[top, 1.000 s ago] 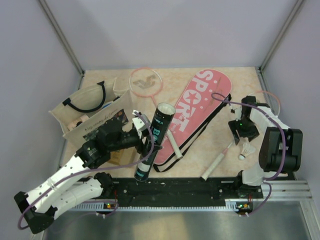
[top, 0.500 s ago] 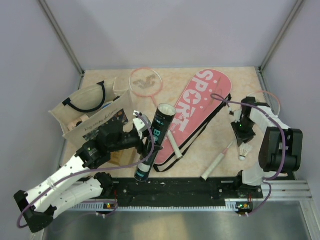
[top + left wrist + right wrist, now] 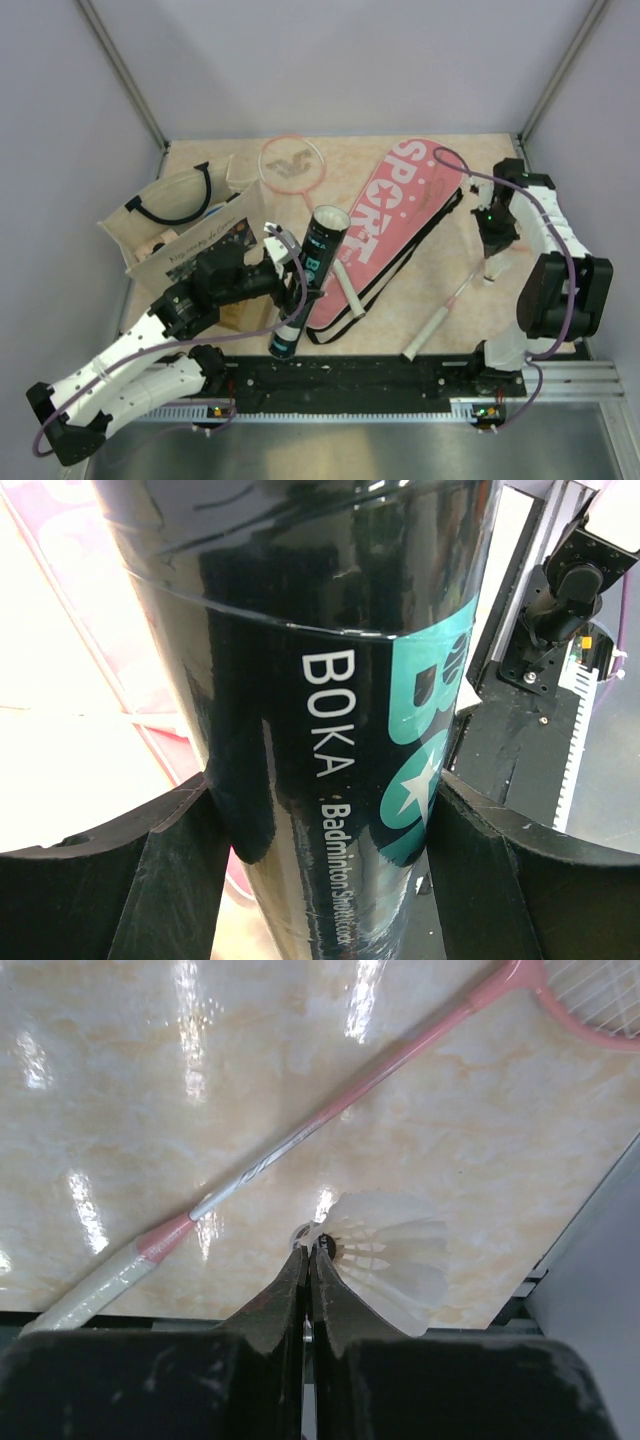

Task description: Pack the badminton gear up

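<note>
My left gripper (image 3: 300, 292) is shut on the black tube with teal lettering (image 3: 322, 238), which it holds tilted above the table with its open end up. In the left wrist view the tube (image 3: 330, 660) fills the gap between both fingers (image 3: 100, 880). At the right, my right gripper (image 3: 493, 258) is shut on the white feather shuttlecock (image 3: 491, 272). Its tips (image 3: 308, 1257) pinch the feather end of the shuttlecock (image 3: 390, 1255) above the table. One pink racket (image 3: 330, 1110) lies beneath it, with its grip (image 3: 424, 336) near the front. The other racket's head (image 3: 292, 160) lies at the back. The pink SPORT cover (image 3: 400, 215) lies in the middle.
A beige tote bag (image 3: 190, 235) with black handles stands at the left, behind my left arm. A small brown box (image 3: 233, 318) shows under that arm. The cover's black strap (image 3: 395, 275) loops along its right edge. The frame's posts rise at the back corners.
My right gripper has shut on the shuttlecock and carried it up and toward the back of the table. The left arm and the tube have stayed where they were.
</note>
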You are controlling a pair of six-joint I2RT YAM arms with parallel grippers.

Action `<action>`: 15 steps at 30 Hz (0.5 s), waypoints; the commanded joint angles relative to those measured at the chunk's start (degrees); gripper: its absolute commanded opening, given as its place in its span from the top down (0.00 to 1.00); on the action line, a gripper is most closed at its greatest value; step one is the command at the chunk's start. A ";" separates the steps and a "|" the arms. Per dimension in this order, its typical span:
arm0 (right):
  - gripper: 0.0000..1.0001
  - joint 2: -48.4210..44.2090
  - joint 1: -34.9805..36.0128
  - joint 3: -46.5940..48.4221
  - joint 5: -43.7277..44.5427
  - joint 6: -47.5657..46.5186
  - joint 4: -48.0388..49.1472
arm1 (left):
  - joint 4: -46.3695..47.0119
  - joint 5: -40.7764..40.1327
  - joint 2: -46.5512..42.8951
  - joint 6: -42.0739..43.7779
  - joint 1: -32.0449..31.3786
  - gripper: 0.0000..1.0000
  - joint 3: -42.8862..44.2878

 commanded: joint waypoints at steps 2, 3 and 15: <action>1.00 -1.27 1.86 9.15 0.26 3.21 -2.70 | 4.33 -0.81 -1.55 1.62 -0.30 0.66 -0.21; 1.00 -1.70 2.65 10.64 0.26 3.64 -2.18 | 4.33 -0.99 -1.46 1.71 -0.30 0.66 -0.22; 1.00 -8.12 19.35 17.95 -0.53 16.39 17.67 | 5.30 -0.11 1.61 8.29 -0.22 0.66 2.06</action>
